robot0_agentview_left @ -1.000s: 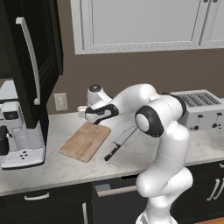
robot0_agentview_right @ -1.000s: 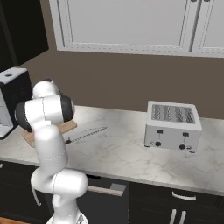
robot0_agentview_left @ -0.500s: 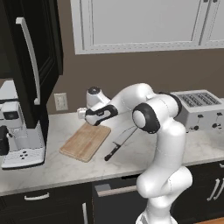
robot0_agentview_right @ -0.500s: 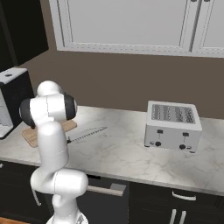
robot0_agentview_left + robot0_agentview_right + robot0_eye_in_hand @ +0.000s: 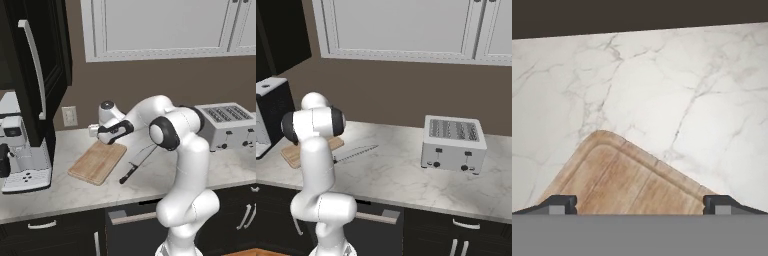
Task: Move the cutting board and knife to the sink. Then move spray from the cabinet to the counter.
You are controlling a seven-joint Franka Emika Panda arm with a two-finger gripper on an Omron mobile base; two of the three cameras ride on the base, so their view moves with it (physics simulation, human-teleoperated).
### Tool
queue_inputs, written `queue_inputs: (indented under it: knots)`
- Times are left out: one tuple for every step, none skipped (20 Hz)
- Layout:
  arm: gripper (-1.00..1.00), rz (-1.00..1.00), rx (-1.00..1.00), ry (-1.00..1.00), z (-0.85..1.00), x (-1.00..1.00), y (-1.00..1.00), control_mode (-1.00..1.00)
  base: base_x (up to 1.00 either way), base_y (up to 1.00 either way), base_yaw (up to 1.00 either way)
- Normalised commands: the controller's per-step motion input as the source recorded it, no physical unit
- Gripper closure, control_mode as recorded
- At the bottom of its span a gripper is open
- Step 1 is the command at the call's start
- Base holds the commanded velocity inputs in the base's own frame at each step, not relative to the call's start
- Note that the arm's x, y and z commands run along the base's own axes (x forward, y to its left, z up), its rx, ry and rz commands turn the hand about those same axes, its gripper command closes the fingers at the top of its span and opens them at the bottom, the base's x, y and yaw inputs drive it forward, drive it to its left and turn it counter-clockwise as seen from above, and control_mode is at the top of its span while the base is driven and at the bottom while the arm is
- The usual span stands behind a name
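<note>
The light-brown cutting board (image 5: pixel 97 161) lies flat on the marble counter (image 5: pixel 165 172), and the arm hides part of it in the right base view (image 5: pixel 290 153). The knife (image 5: pixel 137 163) lies just right of the board, silvery blade (image 5: pixel 356 152) pointing away, black handle toward the front. My gripper (image 5: pixel 94 131) hovers over the board's far end. In the hand view, the gripper (image 5: pixel 639 205) is open, the dark fingertips (image 5: pixel 559 204) straddle the board's rounded corner (image 5: pixel 622 180), and nothing is between them. The sink and the spray are out of view.
A silver toaster (image 5: pixel 225 125) stands on the counter to the right. A coffee machine (image 5: pixel 20 155) sits at the left beside a tall dark unit (image 5: pixel 37 75). White upper cabinet doors (image 5: pixel 160 25) are shut. Dark lower fronts (image 5: pixel 456 230) run below.
The hand has sunk slightly toward the far end of the cutting board. Its jaws stay open, and the board and knife have not moved.
</note>
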Motion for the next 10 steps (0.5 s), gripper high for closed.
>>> queue_inputs:
  knots:
    - [-1.00, 0.00, 0.00, 0.00, 0.00, 0.13, 0.05, -1.00, 0.00, 0.00, 0.00]
    - [-1.00, 0.00, 0.00, 0.04, -0.03, 0.18, 0.05, -1.00, 0.00, 0.00, 0.00]
    - [-1.00, 0.00, 0.00, 0.05, -0.02, 0.18, 0.02, -1.00, 0.00, 0.00, 0.00]
    - [-1.00, 0.00, 0.00, 0.00, 0.00, 0.17, 0.02, -1.00, 0.00, 0.00, 0.00]
    - [-1.00, 0.00, 0.00, 0.00, 0.00, 0.17, 0.01, -1.00, 0.00, 0.00, 0.00]
    - [-1.00, 0.00, 0.00, 0.00, 0.00, 0.19, 0.00, -1.00, 0.00, 0.00, 0.00]
    - [-1.00, 0.00, 0.00, 0.02, 0.00, 0.19, 0.01, -1.00, 0.00, 0.00, 0.00]
    - [-1.00, 0.00, 0.00, 0.05, 0.00, 0.19, 0.02, -1.00, 0.00, 0.00, 0.00]
    - [-1.00, 0.00, 0.00, 0.04, 0.00, 0.20, 0.02, -1.00, 0.00, 0.00, 0.00]
    - [-1.00, 0.00, 0.00, 0.01, 0.00, 0.16, 0.01, -1.00, 0.00, 0.00, 0.00]
